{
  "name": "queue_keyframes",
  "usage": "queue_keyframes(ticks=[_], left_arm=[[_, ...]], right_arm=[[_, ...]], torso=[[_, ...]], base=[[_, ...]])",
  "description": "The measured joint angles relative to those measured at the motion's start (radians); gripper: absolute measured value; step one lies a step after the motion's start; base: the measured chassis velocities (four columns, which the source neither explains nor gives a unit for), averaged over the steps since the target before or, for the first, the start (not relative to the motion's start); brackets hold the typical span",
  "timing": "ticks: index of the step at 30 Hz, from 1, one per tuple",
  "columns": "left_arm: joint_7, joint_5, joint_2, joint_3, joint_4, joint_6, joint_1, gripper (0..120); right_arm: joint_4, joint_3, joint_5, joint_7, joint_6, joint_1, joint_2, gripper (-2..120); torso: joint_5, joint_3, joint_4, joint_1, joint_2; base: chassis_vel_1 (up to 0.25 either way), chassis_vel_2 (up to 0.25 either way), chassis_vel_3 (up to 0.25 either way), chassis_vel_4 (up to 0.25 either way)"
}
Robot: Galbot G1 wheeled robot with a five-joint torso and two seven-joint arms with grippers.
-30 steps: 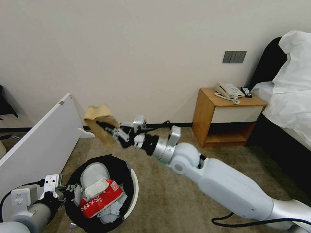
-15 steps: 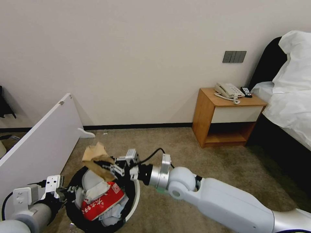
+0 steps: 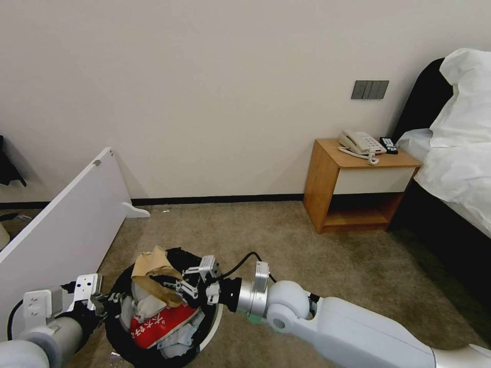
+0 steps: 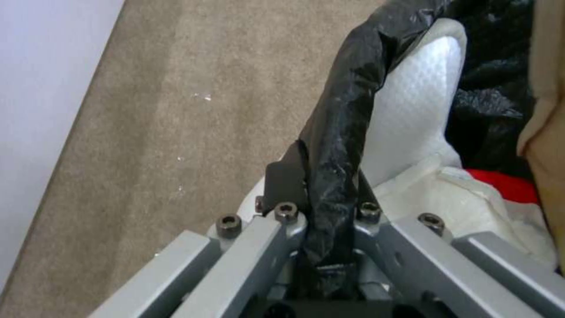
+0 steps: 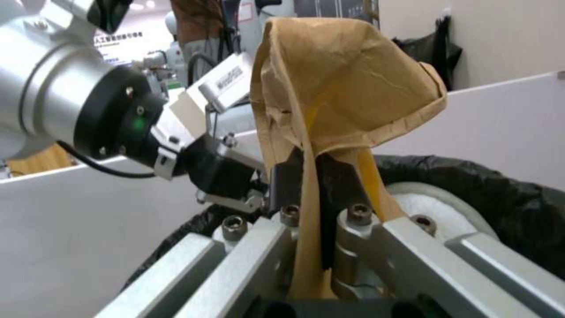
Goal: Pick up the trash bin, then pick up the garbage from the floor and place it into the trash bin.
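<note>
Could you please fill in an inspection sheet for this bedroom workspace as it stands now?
Surface: beige-brown short-pile carpet, faint stains, a few pale specks.
Job's things: round white bin with black bag liner, nearly full; crumpled brown paper bag above the bin's contents; red snack packet and white slipper inside.
Clutter: a small scrap loose on the carpet by the bin.
Grippers: left gripper shut on the liner-covered rim; right gripper shut on the paper bag over the bin.
Cables: black cable looping at the right wrist.
Surroundings: white panel, wooden nightstand with a telephone, bed.
</note>
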Motion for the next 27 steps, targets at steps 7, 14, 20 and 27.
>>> queue_keyframes(ticks=[7, 14, 20, 27], left_arm=[[-0.003, -0.007, -0.002, 0.004, -0.009, 0.0, 0.005, 1], [-0.026, -0.039, -0.001, 0.007, -0.025, 0.0, 0.018, 1], [-0.042, -0.05, 0.003, 0.013, -0.034, 0.0, 0.027, 1], [-0.044, -0.05, 0.004, 0.014, -0.034, 0.0, 0.028, 1]], right_arm=[[-0.014, -0.005, -0.01, 0.001, 0.008, -0.001, 0.007, 4], [-0.024, -0.013, -0.025, 0.004, 0.019, -0.013, 0.004, 18], [-0.027, -0.012, -0.035, 0.005, 0.026, -0.021, -0.009, 42], [-0.01, 0.004, -0.04, 0.004, 0.031, -0.033, -0.029, 67]], torso=[[0.0, 0.0, 0.0, 0.0, 0.0], [0.0, 0.0, 0.0, 0.0, 0.0], [0.0001, 0.0, -0.0001, 0.0, 0.0], [0.0001, 0.0, -0.0001, 0.0, 0.0]], base=[[0.0, 0.0, 0.0, 0.0], [0.0, 0.0, 0.0, 0.0], [0.0, 0.0, 0.0, 0.0], [0.0, 0.0, 0.0, 0.0]])
